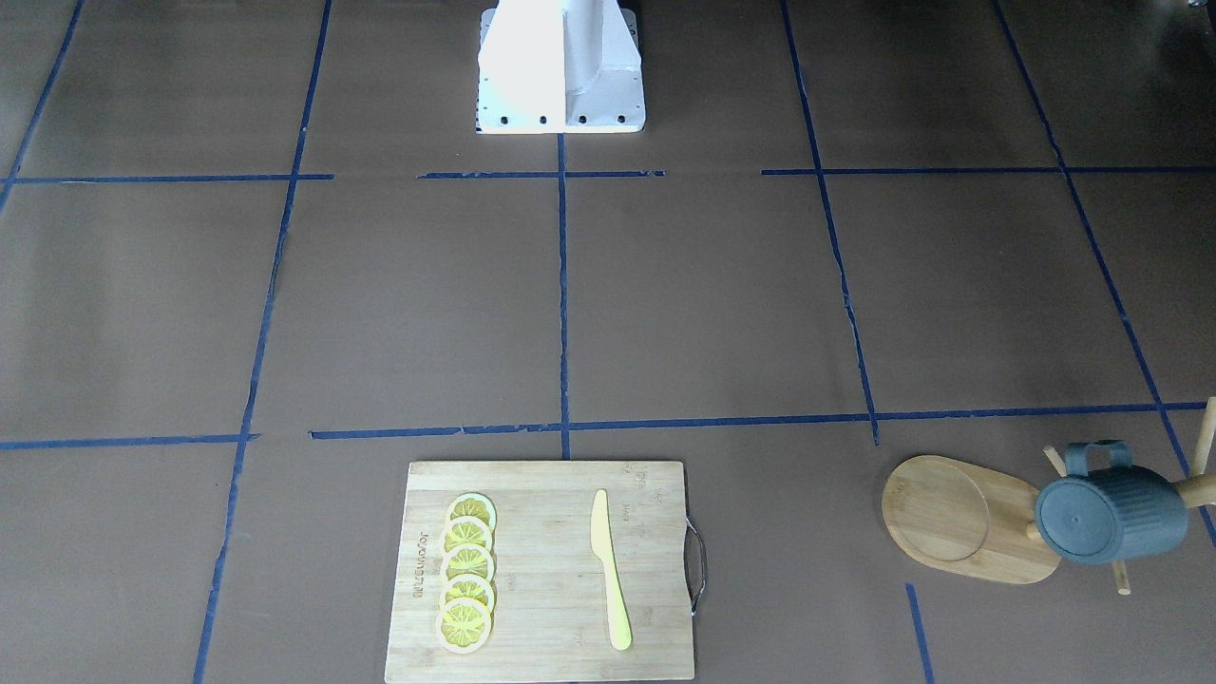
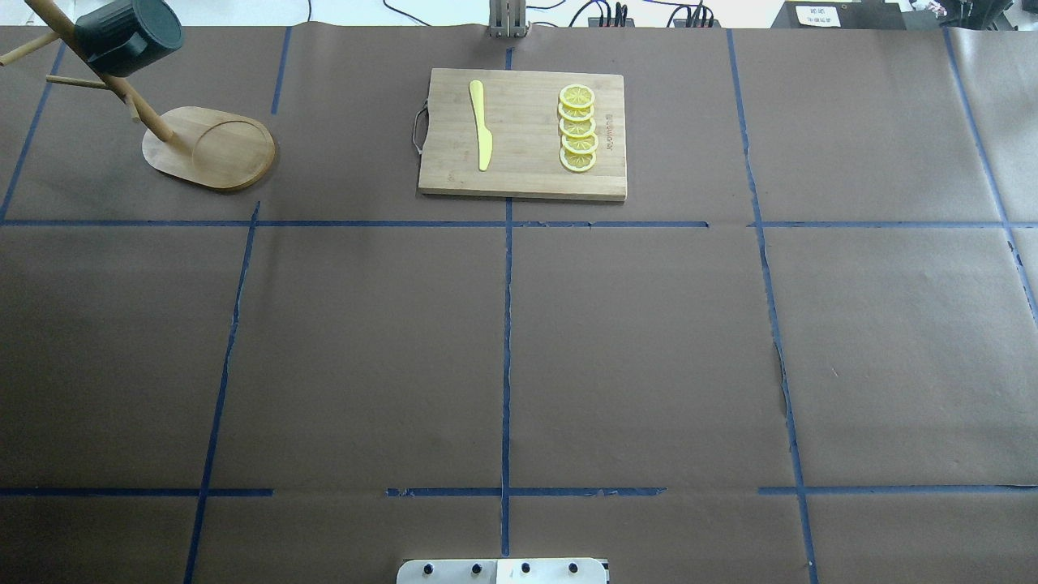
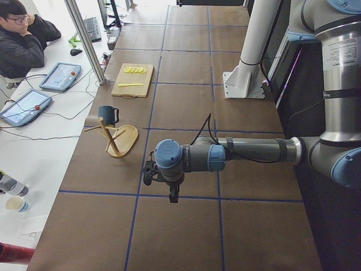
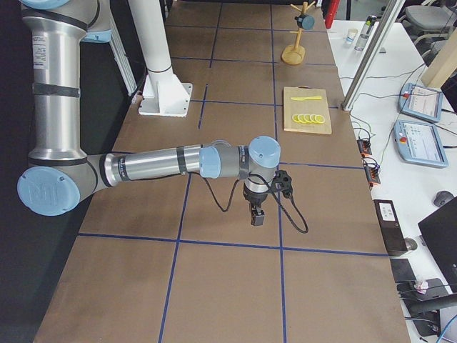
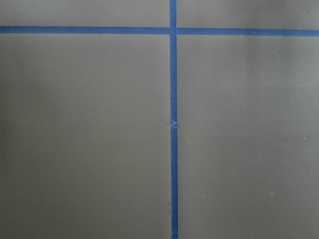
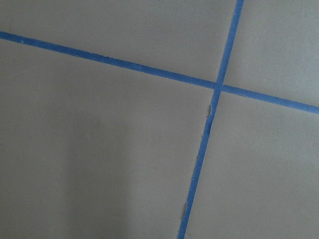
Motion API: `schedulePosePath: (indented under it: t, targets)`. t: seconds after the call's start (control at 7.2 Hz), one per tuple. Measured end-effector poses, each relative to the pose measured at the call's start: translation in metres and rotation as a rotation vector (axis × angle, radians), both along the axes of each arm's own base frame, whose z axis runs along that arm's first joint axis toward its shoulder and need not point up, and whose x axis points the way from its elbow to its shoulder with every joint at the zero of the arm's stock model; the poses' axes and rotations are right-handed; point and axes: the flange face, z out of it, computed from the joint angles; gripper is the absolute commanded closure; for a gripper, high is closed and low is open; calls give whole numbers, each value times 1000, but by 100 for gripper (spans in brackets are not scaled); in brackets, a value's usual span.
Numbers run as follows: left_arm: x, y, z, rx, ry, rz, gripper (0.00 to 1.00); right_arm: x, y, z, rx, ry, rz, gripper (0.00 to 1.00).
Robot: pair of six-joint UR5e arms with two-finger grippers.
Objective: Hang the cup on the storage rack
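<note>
At the far left corner of the bench (image 2: pixel 365 341), the dark teal-grey ribbed cup (image 2: pixel 130 36) sits up on the light wooden storage rack (image 2: pixel 215 150), lying sideways against the central pole and well above the oval bamboo base. It seems to hang by its loop handle on an angled peg, though the peg through the loop is too small to confirm. I judge the hanging step done. What remains calls only for the arms to stay clear of the rack.

The left gripper (image 3: pixel 174 196) hangs over bare brown paper midway between the robot's edge and the far edge, well apart from the rack and holding nothing. Whether its jaws are wide or narrow I cannot tell.

Midway along the far edge lies a rectangular bamboo cutting board (image 2: pixel 523 174) carrying a pale yellow knife (image 2: pixel 480 126) and, to its right, a row of yellow lemon slices (image 2: pixel 577 130). None of these stands in the way.

The right gripper (image 4: pixel 257 216) likewise hovers empty over blue tape lines, and its jaw spacing cannot be told.
</note>
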Motion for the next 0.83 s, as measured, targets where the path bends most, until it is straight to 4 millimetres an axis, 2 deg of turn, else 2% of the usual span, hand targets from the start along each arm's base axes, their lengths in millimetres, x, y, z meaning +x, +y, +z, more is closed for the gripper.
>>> schedulePosePath:
  t: [0.83]
  targets:
    - [0, -2, -5, 13, 0, 1, 0, 0, 1, 6, -10, 1, -1, 0]
